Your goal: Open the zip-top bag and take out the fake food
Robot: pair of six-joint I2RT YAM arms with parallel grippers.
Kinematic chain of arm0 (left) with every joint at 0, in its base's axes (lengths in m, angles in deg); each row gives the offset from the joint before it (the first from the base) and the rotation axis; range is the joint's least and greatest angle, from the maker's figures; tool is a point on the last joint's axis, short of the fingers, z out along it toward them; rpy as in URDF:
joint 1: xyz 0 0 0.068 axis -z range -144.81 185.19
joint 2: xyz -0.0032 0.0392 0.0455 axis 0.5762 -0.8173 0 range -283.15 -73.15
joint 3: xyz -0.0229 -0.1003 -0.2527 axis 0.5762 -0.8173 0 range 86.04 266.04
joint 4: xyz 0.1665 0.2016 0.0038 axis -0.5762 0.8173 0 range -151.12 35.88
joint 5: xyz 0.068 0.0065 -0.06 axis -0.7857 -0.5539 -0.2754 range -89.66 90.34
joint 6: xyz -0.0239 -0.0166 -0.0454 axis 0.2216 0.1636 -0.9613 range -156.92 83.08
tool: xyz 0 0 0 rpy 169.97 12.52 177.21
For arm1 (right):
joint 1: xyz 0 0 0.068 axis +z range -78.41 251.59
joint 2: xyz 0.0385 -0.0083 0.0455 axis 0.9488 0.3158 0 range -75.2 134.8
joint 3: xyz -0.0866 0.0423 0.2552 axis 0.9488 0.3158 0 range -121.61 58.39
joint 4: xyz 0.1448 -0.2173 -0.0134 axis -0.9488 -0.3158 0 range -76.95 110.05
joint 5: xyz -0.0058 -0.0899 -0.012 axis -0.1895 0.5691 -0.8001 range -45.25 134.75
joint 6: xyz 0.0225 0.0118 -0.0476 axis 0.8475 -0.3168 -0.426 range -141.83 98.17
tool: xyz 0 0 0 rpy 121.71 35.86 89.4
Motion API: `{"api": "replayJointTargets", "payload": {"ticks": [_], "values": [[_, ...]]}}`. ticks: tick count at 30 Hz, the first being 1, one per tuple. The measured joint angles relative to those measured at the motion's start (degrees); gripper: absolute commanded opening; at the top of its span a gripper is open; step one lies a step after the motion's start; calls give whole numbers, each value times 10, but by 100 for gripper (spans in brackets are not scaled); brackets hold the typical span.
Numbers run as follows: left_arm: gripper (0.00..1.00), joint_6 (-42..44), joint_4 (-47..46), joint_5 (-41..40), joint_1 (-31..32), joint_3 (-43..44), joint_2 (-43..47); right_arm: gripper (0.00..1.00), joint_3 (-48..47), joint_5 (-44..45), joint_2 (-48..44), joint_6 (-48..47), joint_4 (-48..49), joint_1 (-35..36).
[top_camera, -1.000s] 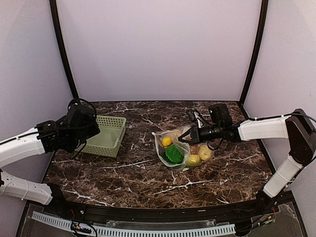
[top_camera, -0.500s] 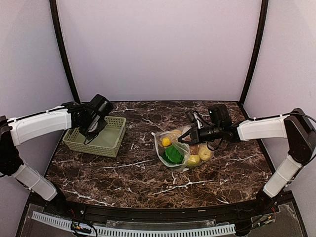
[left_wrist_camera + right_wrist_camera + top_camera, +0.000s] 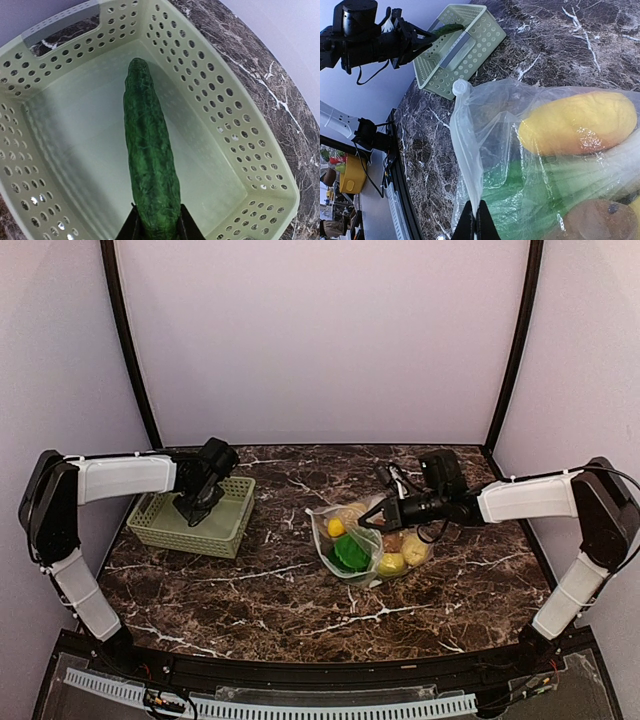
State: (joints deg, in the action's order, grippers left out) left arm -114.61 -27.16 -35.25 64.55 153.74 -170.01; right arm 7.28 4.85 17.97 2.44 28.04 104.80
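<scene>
marble table (image 3: 250, 590): left jaws grip cucumber (image 3: 148, 150) (over basket (image 3: 240, 125)), right jaws pinch zip-top bag (image 3: 492, 127).

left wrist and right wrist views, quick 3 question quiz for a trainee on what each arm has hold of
1. True or false: the left gripper is shut on a dark green cucumber whose tip points into the pale green basket.
2. Pick one: what does the right gripper pinch? A the basket's rim; B the zip-top bag; C nothing.
3. Fill in: the yellow piece lies inside the ____.

Key
1. True
2. B, it grips a fold of the clear plastic
3. zip-top bag
</scene>
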Motion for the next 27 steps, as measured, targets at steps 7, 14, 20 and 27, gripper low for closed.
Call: {"api": "replayJointTargets", "payload": {"ticks": [7,14,20,27], "values": [[46,79,-97,9,-8,16,-34,0,-10,-5,2,-2,-3,0],[68,163,-225,45,-16,10,-38,0,-11,-4,2,-4,-8,0],[71,281,-330,101,-18,-44,-3,0,-12,-4,2,-8,-14,0],[73,461,-477,246,-1,-160,119,0,-16,-4,1,-11,-20,0]]}}
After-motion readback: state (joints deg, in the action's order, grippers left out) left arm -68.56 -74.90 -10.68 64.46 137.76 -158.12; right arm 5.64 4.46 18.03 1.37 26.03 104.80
